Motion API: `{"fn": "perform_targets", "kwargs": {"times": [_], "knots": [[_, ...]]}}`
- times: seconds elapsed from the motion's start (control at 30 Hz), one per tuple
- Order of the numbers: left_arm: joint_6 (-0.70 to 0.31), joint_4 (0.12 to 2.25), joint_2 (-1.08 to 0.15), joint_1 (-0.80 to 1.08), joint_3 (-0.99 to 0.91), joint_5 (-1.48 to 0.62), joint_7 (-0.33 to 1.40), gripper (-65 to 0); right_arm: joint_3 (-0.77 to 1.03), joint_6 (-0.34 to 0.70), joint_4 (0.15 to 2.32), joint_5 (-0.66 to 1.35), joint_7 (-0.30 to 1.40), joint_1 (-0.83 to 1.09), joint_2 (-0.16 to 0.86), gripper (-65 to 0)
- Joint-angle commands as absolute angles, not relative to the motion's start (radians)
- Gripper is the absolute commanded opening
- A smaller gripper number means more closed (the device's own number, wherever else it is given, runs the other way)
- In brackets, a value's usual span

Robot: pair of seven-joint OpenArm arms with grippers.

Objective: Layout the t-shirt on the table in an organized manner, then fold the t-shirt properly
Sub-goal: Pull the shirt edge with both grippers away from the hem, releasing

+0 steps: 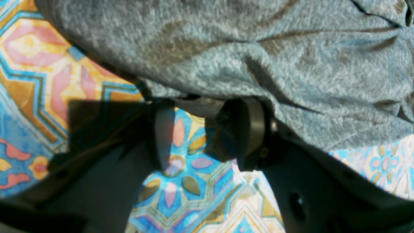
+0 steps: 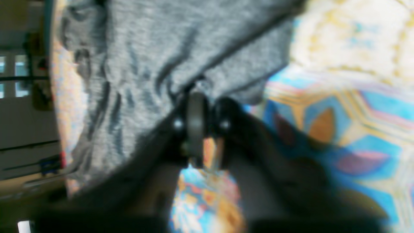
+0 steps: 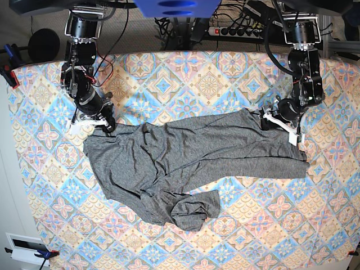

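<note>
Base view: t-shirt (image 3: 191, 160) lies lengthwise across table (image 3: 236, 236); right fingers (image 2: 202, 97) pinch its edge, left fingers (image 1: 249, 126) spread apart.

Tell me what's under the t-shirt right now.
Only the table shows around the t-shirt: its patterned cloth runs up to every edge. The bunched sleeve near the front hides its own patch, so anything beneath it cannot be seen.

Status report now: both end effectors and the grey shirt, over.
Right end effector shut on heather dark-grey knit t-shirt. Left end effector open at its edge. Shirt crumpled on patterned table.
</note>
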State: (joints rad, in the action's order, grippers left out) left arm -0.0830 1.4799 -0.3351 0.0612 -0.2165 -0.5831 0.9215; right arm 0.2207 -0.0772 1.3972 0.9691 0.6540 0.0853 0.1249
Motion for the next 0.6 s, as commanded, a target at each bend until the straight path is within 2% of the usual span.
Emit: {"fn": "perform_targets", "kwargs": {"times": [0.0, 0.03, 0.1, 0.27, 0.47, 0.57], "knots": [[-0.082, 1.484, -0.343, 0.062, -0.239, -0.587, 0.934, -35.3, 0.22, -0.085, 1.431, 0.958, 0.677, 0.084, 0.131, -64.9], [-0.082, 1.484, -0.343, 0.062, -0.254, -0.585, 0.934, -35.3, 0.22, -0.085, 1.469, 0.958, 0.677, 0.084, 0.133, -63.1], [-0.082, 1.484, -0.343, 0.062, -0.269, -0.585, 0.934, -35.3, 0.22, -0.085, 1.538, 0.957, 0.677, 0.124, 0.14, -64.9], [-0.082, 1.484, -0.343, 0.059, -0.271, -0.532, 0.934, -35.3, 0.223, -0.085, 1.741, 0.955, 0.687, 0.271, 0.151, -65.0], [-0.082, 1.484, -0.343, 0.058, -0.271, -0.503, 0.934, -35.3, 0.228, -0.085, 1.928, 0.958, 0.809, 0.297, 0.229, -65.0], [-0.082, 1.484, -0.343, 0.058, -0.271, -0.503, 0.934, -35.3, 0.222, -0.085, 1.982, 0.958, 0.885, 0.297, 0.234, -65.0]]}}
